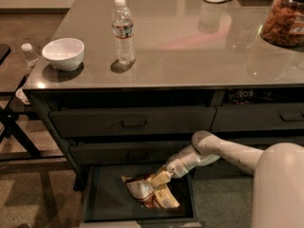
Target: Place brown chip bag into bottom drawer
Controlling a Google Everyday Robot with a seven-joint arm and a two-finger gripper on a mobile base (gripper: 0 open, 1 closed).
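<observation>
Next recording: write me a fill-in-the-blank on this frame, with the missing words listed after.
1. The bottom drawer stands ____, with the brown chip bag being lowered inside.
2. The pincer is down at the ____'s upper end, over the drawer.
3. On the countertop, the water bottle stands right of the white ____.
Missing: open; bag; bowl.

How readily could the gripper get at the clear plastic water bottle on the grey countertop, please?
Probably not directly: the gripper is down in the bottom drawer at the brown chip bag, beneath the countertop holding the water bottle.
</observation>
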